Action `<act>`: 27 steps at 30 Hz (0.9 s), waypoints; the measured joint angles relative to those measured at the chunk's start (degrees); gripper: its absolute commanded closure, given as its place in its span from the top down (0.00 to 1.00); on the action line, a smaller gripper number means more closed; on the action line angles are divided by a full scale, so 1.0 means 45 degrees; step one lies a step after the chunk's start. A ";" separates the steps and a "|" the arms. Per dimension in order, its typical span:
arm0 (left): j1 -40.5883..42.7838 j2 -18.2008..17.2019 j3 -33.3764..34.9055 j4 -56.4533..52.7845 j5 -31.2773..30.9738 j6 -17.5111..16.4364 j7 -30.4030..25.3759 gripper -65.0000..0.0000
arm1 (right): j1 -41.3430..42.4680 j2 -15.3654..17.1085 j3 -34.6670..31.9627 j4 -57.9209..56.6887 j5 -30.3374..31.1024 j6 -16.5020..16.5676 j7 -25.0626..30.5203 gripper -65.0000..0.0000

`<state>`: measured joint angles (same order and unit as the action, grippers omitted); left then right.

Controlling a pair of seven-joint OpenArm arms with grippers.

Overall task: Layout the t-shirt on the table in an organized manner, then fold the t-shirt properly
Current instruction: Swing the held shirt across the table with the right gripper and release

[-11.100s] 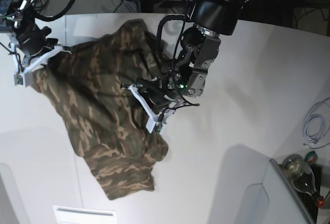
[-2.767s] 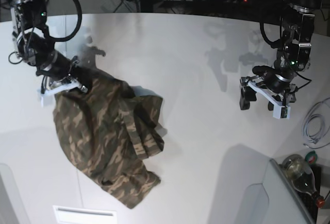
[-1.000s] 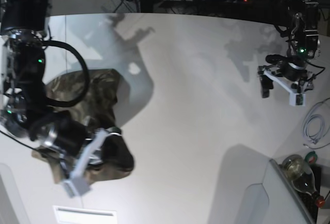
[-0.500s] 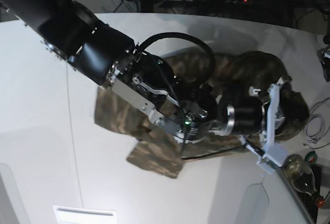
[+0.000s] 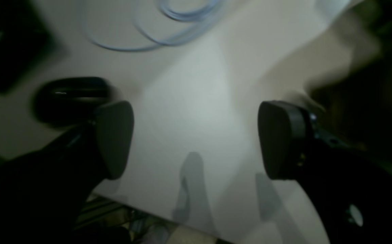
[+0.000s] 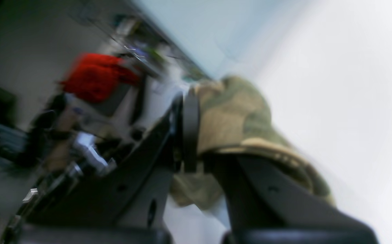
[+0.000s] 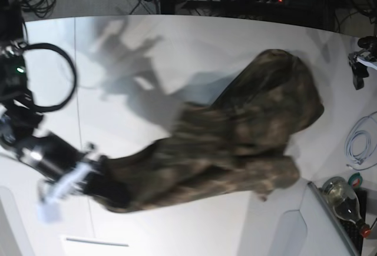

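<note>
The camouflage t-shirt [image 7: 235, 144] lies stretched and bunched across the white table [image 7: 206, 50], from the lower left to the upper right. My right gripper [image 7: 94, 176] is at the lower left, shut on the shirt's near end. In the blurred right wrist view the right gripper [image 6: 196, 142] pinches a fold of the t-shirt [image 6: 236, 115] above the table [image 6: 334, 84]. My left gripper [image 7: 360, 62] hangs at the far right edge, apart from the shirt. Seen from the left wrist, the left gripper [image 5: 196, 139] is open and empty over the bare table [image 5: 189, 101].
A coiled pale cable [image 7: 359, 144] lies by the right edge, also seen as the cable [image 5: 168, 27] beyond the left fingers. A bottle [image 7: 344, 200] and a grey panel [image 7: 318, 226] sit at the lower right. A dark seam [image 7: 75, 62] crosses the table on the left.
The right arm has swung from the right side back to the lower left, dragging the shirt out long across the table. The left gripper has opened wider at the right edge.
</note>
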<state>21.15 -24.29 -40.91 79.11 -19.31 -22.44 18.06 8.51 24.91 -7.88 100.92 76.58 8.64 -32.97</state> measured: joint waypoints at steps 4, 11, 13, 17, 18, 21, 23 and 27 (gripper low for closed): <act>-0.0005 -0.0005 0.0874 0.0029 0.0005 0.0024 -0.0097 0.84 | -0.1928 0.0500 0.2531 -0.1763 -0.0408 0.1447 -0.0709 0.00; -0.0466 0.0126 0.1209 0.0000 -0.0029 0.0024 -0.0126 0.84 | -0.2506 -0.0719 0.2846 -0.5892 -0.4507 0.2929 -0.0894 0.01; -0.0432 0.0253 0.1190 0.0000 0.0005 0.0024 -0.0044 0.84 | -0.2419 -0.1195 0.3609 -0.6669 -0.5173 0.3050 -0.1010 0.01; -0.0461 0.0214 0.1185 0.0000 -0.0005 0.0019 -0.0092 0.84 | -0.1957 -0.1409 0.5391 -0.6931 -0.6654 0.2997 -0.0947 0.15; -0.0457 0.0209 0.1185 0.0000 0.0005 0.0019 -0.0097 0.84 | -0.1783 -0.1365 0.5887 -0.6931 -0.7043 0.2992 -0.0879 0.23; -0.0413 0.0223 0.1185 -0.0005 0.0000 0.0019 -0.0092 0.84 | -0.1326 -0.1365 0.7363 -0.6931 -0.7781 0.2992 -0.0874 0.48; -0.0393 0.0238 0.1185 -0.0015 0.0005 0.0019 -0.0087 0.84 | -0.1059 -0.1370 0.8257 -0.6975 -0.8247 0.2992 -0.0962 0.68; -0.0393 0.0243 0.1190 -0.0010 0.0005 0.0019 -0.0092 0.84 | -0.1025 -0.1360 0.8995 -0.6343 -0.9141 0.2948 -0.2477 0.84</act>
<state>19.38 -23.20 -35.55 79.07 -19.29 -22.35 17.65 3.90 18.79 32.60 72.38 35.44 21.91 -44.12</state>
